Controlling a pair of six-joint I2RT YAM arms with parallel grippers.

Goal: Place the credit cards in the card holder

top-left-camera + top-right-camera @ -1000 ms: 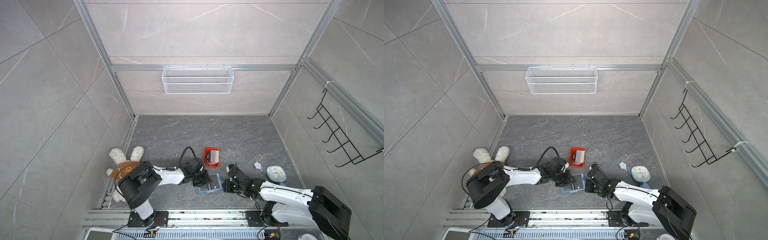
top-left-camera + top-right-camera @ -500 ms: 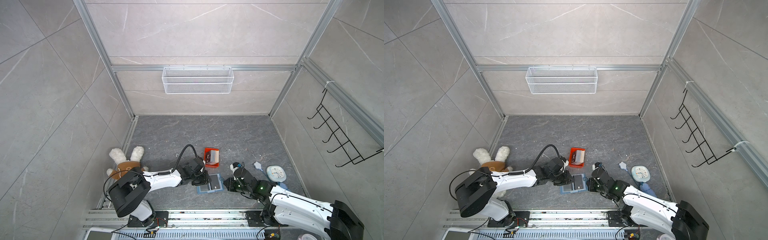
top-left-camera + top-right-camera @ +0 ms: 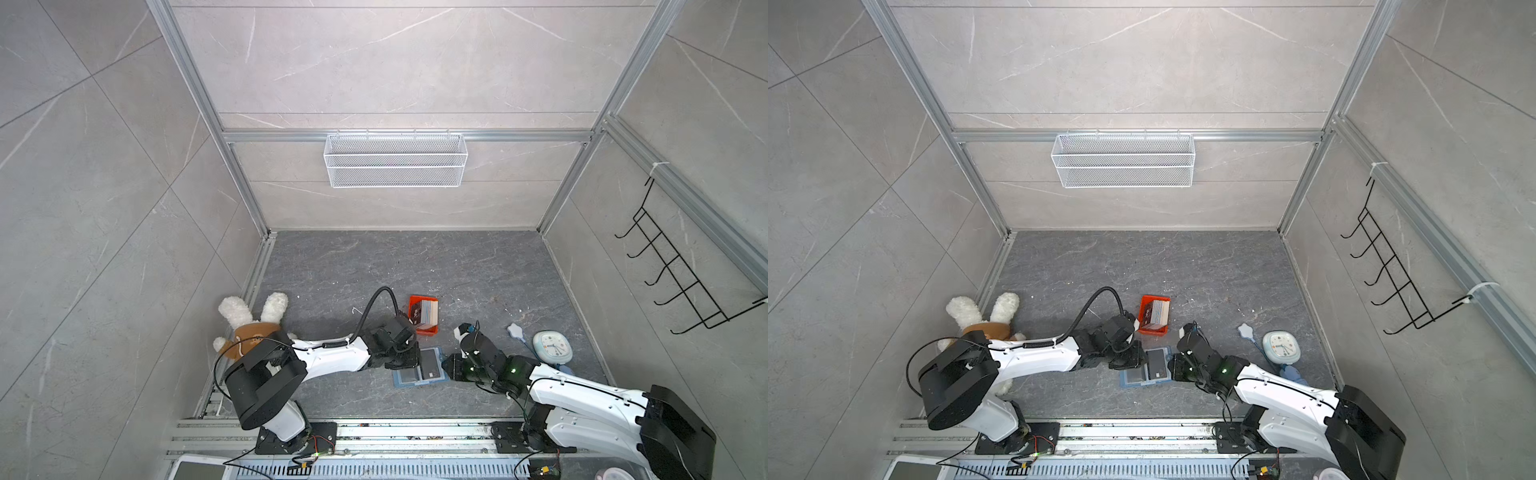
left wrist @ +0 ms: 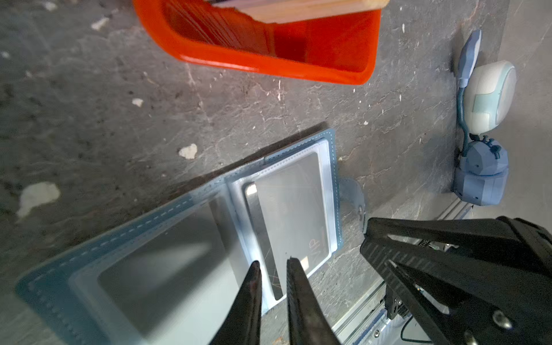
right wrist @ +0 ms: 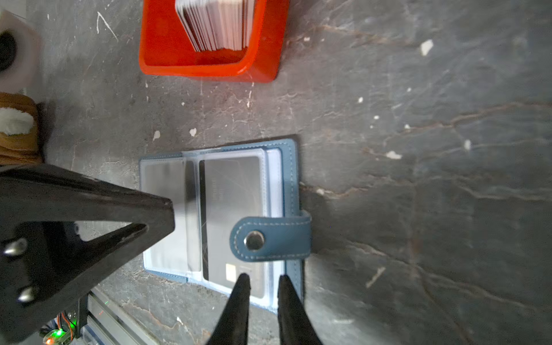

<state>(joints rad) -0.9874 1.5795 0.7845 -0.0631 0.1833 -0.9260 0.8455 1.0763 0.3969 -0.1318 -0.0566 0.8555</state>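
Note:
The blue card holder (image 3: 405, 377) (image 3: 1133, 379) lies open on the floor. A dark card (image 5: 230, 209) (image 4: 294, 209) sits in the clear pocket of its right page, and the snap tab (image 5: 268, 239) stands up at that page's outer edge. The other credit cards (image 3: 428, 311) (image 3: 1158, 311) stand as a stack in the orange tray. My left gripper (image 4: 273, 263) (image 3: 409, 359) hovers at the card's edge by the fold, open by a narrow gap and empty. My right gripper (image 5: 263, 277) (image 3: 446, 368) is at the right page's near edge, also narrowly open and empty.
The orange tray (image 3: 423, 331) stands just behind the holder. A plush rabbit (image 3: 253, 320) lies at the left wall. A small clock (image 3: 550, 345) and a blue gadget (image 4: 481, 176) sit at the right. A wire basket (image 3: 395, 160) and a hook rack (image 3: 673, 282) hang on the walls.
The right gripper's jaws have parted from shut to a narrow gap. The left jaws have narrowed slightly. Both arms shifted posture but stay at the card holder.

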